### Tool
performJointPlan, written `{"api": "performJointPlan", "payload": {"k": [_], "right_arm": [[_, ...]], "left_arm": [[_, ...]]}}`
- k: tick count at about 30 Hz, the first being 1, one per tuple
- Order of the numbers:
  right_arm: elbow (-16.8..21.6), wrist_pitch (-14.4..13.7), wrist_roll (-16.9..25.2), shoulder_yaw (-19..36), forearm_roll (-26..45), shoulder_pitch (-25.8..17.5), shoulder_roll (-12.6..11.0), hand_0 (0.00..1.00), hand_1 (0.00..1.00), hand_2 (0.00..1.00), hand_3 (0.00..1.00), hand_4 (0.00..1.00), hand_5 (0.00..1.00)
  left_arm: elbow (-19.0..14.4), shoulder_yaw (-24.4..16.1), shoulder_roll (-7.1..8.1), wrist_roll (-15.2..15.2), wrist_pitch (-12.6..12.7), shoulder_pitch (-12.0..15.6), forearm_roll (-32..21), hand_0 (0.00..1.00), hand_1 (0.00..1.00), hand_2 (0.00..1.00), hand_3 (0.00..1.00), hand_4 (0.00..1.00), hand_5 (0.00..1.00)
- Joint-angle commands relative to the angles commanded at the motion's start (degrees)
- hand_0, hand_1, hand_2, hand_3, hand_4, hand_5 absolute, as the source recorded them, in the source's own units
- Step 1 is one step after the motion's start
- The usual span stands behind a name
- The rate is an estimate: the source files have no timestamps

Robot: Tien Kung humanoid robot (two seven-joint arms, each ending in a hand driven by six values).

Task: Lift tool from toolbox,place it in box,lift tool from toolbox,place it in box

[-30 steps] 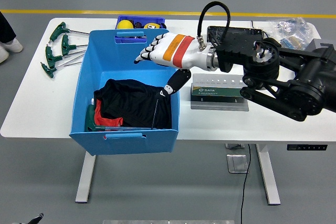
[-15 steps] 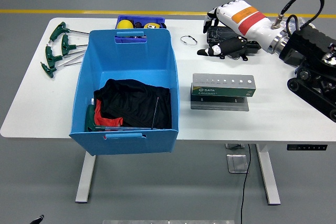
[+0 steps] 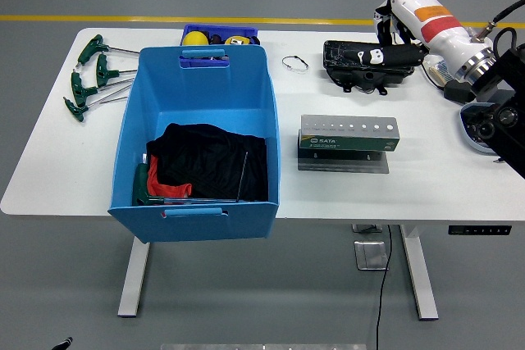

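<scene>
Right hand (image 3: 392,38) hangs over the black object (image 3: 366,65), fingers probably loose and empty; tools look stiff, thin, best pinched mid-shaft.

Blue plastic box (image 3: 197,120) – smooth, matt; black cloth (image 3: 209,161) inside; metal-grey toolbox (image 3: 349,138).

1. Big box (image 3: 131,133): bright blue, with black and red cloth (image 3: 205,165) inside.
2. T-handle tools (image 3: 89,75): green grips.
3. Robot hand (image 3: 402,26): white, orange and red bands.
4. Tabletop (image 3: 426,178): plain white.
5. Toolbox (image 3: 365,63): metal-grey and green.
</scene>
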Motion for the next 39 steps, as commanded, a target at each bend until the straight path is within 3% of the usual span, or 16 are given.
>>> {"api": "performJointPlan", "payload": {"k": [3, 39], "right_arm": [[0.0, -0.1, -0.2, 0.2, -0.1, -0.3, -0.3, 0.002, 0.002, 0.035, 0.002, 0.932, 0.689], [-0.8, 2.8, -2.8, 0.7, -1.0, -0.8, -1.1, 0.002, 0.002, 0.034, 0.004, 0.881, 0.662]], "left_arm": [[0.0, -0.2, -0.03, 0.0, -0.1, 0.0, 0.2, 0.727, 0.651, 0.734, 0.747, 0.767, 0.745], [0.0, 1.0, -0.13, -0.2, -0.1, 0.1, -1.1, 0.724, 0.663, 0.737, 0.746, 0.763, 0.747]]}}
